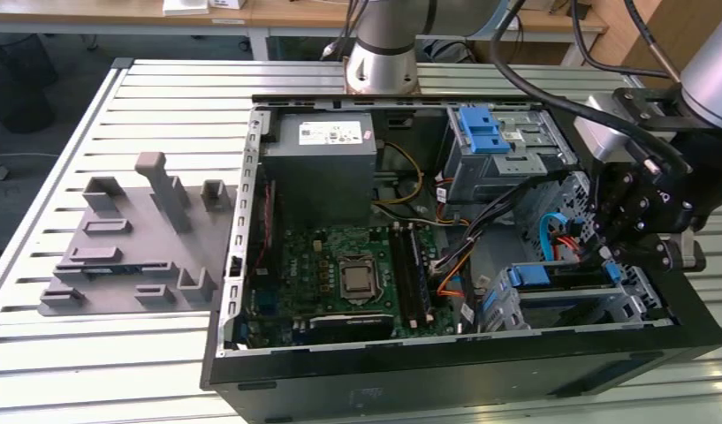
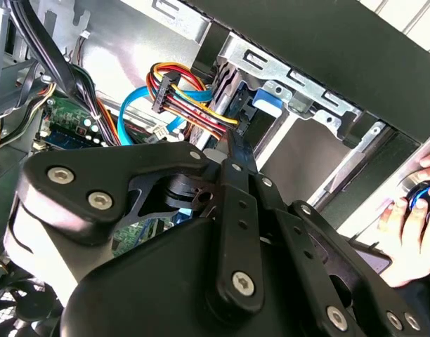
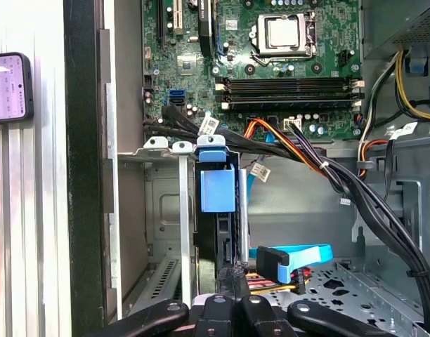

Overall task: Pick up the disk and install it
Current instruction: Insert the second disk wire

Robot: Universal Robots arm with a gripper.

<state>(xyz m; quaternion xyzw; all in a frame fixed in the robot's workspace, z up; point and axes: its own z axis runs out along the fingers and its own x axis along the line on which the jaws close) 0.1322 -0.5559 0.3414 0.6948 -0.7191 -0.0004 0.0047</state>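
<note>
The disk (image 3: 224,242) stands on edge inside the lower drive cage, and its blue carrier tab (image 3: 216,188) faces the motherboard. In the exterior view the disk's blue carrier (image 1: 561,276) sits in that cage at the case's front right corner. My gripper (image 1: 606,254) hangs just above the cage. In both wrist views the black fingers (image 2: 232,144) are pressed together, with nothing between them. The fingertips (image 3: 232,277) rest at the disk's cable end, beside a blue data connector (image 3: 275,261) and a bundle of red and yellow power wires (image 2: 180,91).
The open computer case (image 1: 455,375) lies on a slatted metal table (image 1: 160,106). Black cables (image 3: 355,196) cross beside the cage. An upper blue-latched bay (image 1: 484,132) and grey power supply (image 1: 319,150) sit further back. A person's hand (image 2: 412,225) and a phone (image 3: 8,84) are outside the case wall.
</note>
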